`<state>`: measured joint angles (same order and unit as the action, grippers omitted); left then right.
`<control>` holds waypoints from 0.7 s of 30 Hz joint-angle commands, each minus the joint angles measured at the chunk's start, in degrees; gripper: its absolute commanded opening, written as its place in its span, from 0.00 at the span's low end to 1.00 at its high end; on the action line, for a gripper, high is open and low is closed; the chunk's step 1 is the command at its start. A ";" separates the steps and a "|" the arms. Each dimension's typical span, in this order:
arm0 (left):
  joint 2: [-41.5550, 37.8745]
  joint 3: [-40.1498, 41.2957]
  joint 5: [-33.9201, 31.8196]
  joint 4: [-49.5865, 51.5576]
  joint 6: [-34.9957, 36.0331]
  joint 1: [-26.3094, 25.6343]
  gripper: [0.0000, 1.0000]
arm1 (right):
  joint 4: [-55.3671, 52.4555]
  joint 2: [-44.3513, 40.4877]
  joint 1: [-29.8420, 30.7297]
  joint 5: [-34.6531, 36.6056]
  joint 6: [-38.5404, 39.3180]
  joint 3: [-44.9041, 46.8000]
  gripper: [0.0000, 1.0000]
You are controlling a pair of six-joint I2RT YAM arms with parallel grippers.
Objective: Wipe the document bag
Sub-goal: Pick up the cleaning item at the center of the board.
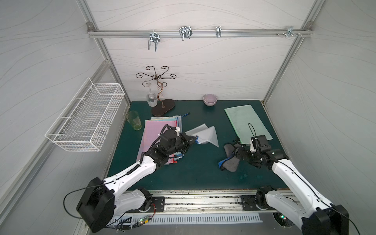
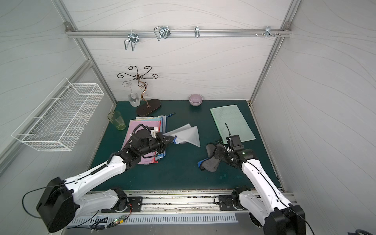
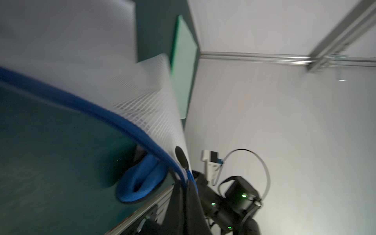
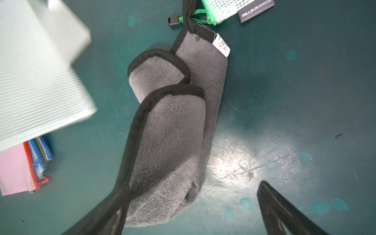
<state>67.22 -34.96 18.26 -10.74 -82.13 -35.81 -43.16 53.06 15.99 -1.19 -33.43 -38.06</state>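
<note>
Document bag [image 1: 205,135]: white mesh, mid desk [image 1: 193,175], blue-edged corner clamped in left hand [image 1: 190,140], sheet trailing toward the right arm | cloth [image 1: 230,162]: just right of the bag, long axis near-to-far | right hand [image 1: 236,151]: jaws wide apart over the cloth, empty | we judge the right arm takes the cloth next.
</note>
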 commanded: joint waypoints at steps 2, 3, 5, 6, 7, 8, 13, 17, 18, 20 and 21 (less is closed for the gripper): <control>-1.43 1.65 5.40 4.82 3.27 -1.92 0.00 | -3.84 -3.07 -0.43 1.63 -0.88 -1.87 0.90; -1.95 1.61 6.12 7.10 4.83 -2.06 0.00 | -4.35 -3.56 -0.52 2.09 -1.23 -2.30 0.88; -3.23 1.61 7.33 12.47 7.97 -2.18 0.00 | -4.64 -3.95 -0.69 2.14 -1.23 -3.24 0.91; -3.56 1.43 7.72 14.58 9.66 -2.31 0.00 | -4.81 -3.74 -0.70 1.77 -0.99 -3.63 0.94; -3.46 1.39 8.60 16.97 11.48 -2.33 0.00 | -4.92 -3.06 -0.70 1.32 -0.57 -4.10 0.98; -3.13 1.58 9.17 18.83 13.08 -2.40 0.00 | -5.01 -1.96 -0.70 0.46 -0.34 -4.37 0.99; 0.99 3.56 10.38 23.48 18.50 -2.58 0.00 | -3.13 7.68 1.70 -4.74 0.31 -4.39 0.99; 4.97 3.77 8.62 25.32 22.00 -2.58 0.00 | 0.88 15.52 4.73 -6.57 0.04 -4.02 0.99; 6.24 3.53 8.35 25.63 22.96 -2.62 0.00 | 1.28 17.49 4.97 -7.25 -0.06 -4.07 0.99; 8.42 2.82 8.27 25.66 24.62 -2.85 0.00 | 1.33 21.79 6.27 -7.05 0.59 -4.81 0.99; 9.67 2.34 8.16 25.53 25.41 -3.08 0.00 | 1.52 23.85 7.03 -6.46 0.87 -5.08 0.99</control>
<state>74.59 -31.03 26.74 13.58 -61.36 -38.35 -42.52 72.97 21.52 -6.68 -33.63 -42.24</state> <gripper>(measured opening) 0.048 0.989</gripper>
